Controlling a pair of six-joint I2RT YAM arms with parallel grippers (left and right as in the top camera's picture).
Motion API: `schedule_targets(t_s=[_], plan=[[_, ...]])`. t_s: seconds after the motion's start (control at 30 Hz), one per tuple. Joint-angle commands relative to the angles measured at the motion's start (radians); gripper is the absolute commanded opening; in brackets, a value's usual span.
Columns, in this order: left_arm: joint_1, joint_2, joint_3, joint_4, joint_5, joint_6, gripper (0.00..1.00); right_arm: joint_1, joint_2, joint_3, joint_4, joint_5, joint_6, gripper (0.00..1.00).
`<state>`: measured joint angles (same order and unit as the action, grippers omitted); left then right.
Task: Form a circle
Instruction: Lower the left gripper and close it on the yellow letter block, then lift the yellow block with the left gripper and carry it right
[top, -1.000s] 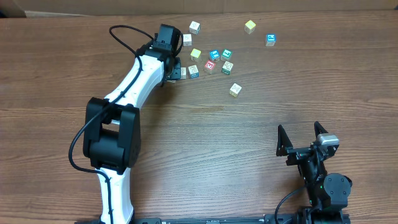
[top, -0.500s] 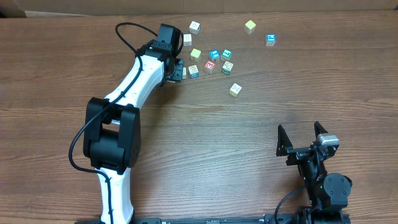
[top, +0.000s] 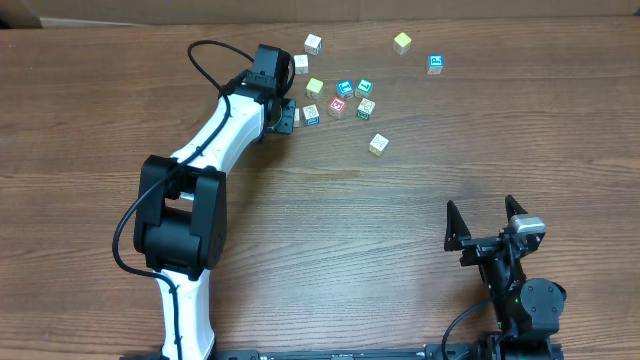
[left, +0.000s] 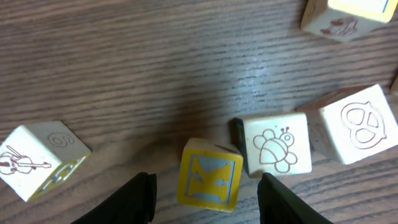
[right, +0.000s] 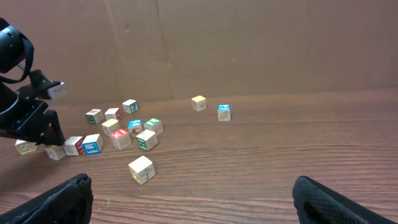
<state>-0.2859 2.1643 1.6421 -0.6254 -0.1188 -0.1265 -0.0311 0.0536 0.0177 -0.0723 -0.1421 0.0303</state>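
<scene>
Table (top: 420, 200): brown wood-grain, flat, with a dull sheen under the lamps. A plain brown panel wall (right: 249, 43) stands behind its far edge. The circle (top: 338, 104), a tight cluster of letter cubes, lies far centre, just right of the left gripper (left: 208, 190). That gripper's jaws stand part-open astride a yellow-edged cube (left: 210, 177), clear of it on both sides. The right gripper (top: 483, 220) is spread wide and holds nothing, well apart near the front edge.

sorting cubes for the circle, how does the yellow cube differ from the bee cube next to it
The yellow cube has a yellow-framed face with a grey-blue print; the bee cube has a pale face with a brown bee outline. The yellow cube sits ungripped inside the open left end effector; the bee cube lies just outside it. Both are small wooden cubes.
</scene>
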Motion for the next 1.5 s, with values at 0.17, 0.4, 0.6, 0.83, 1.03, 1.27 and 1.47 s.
schedule_targets(t_s=[0.17, 0.4, 0.6, 0.83, 1.03, 1.27, 1.47], plan=[[0.005, 0.023, -0.008, 0.007, 0.006, 0.019, 0.49, 0.005, 0.002, -0.01, 0.002, -0.002, 0.006, 1.0], [0.006, 0.023, -0.065, 0.077, -0.017, 0.019, 0.47, 0.005, 0.002, -0.01, 0.002, -0.002, 0.006, 1.0], [0.006, 0.024, -0.065, 0.088, -0.026, 0.019, 0.45, 0.005, 0.002, -0.01, 0.003, -0.002, 0.006, 1.0], [0.006, 0.024, -0.065, 0.092, -0.021, 0.019, 0.39, 0.005, 0.002, -0.01, 0.003, -0.002, 0.006, 1.0], [0.006, 0.023, -0.065, 0.092, -0.018, 0.019, 0.34, 0.005, 0.002, -0.01, 0.003, -0.002, 0.006, 1.0], [0.005, 0.024, -0.065, 0.092, -0.018, 0.019, 0.36, 0.005, 0.002, -0.01, 0.002, -0.002, 0.006, 1.0], [0.005, 0.023, -0.065, 0.107, -0.018, 0.019, 0.42, 0.005, 0.002, -0.01, 0.002, -0.002, 0.006, 1.0]])
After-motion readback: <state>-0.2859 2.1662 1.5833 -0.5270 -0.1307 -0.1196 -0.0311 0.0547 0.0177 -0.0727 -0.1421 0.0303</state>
